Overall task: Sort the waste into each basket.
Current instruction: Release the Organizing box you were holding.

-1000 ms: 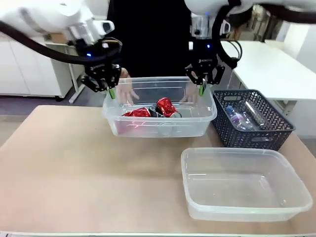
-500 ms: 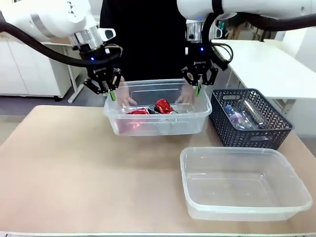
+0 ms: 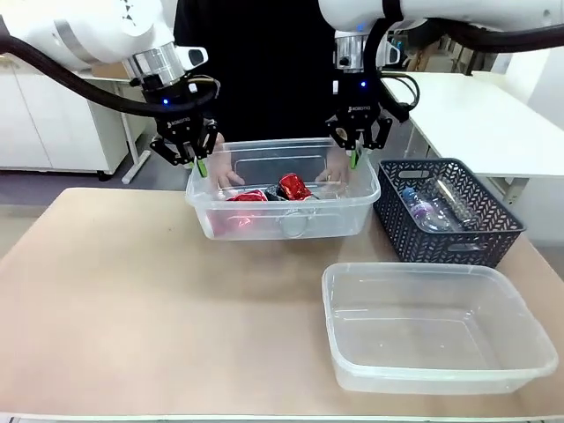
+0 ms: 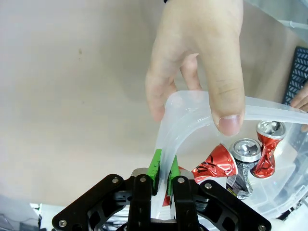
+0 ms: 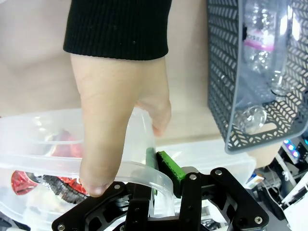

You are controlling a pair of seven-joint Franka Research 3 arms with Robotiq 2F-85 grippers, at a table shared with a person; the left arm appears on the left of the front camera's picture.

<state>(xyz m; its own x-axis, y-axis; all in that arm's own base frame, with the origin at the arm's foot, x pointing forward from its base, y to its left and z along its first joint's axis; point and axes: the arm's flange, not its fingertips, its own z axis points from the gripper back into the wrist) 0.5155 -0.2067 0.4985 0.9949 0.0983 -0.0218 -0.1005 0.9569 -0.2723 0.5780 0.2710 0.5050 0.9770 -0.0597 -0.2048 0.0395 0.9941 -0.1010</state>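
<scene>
A clear basket (image 3: 352, 216) holds several crushed red cans (image 3: 293, 188) at the far middle of the table. My left gripper (image 3: 201, 166) is shut on its left rim, and the left wrist view shows the green pads (image 4: 156, 165) pinching the clear rim (image 4: 179, 120) beside the cans (image 4: 248, 154). My right gripper (image 3: 355, 159) is shut on the right rim (image 5: 144, 179). A person's hands (image 3: 227, 167) (image 4: 202, 57) (image 5: 115, 110) grip the same rim at the far corners. A second clear basket (image 3: 436, 374) stands empty at the near right.
A dark lattice basket (image 3: 458, 242) at the far right holds clear plastic bottles (image 3: 427, 210), also visible in the right wrist view (image 5: 262, 33). The bare wooden tabletop (image 3: 150, 300) spreads across the near left. The held basket is clear of the table.
Both grippers and the basket of cans have shifted slightly away, toward the person. Both stay shut on the rim, and the person's hands stay on it.
</scene>
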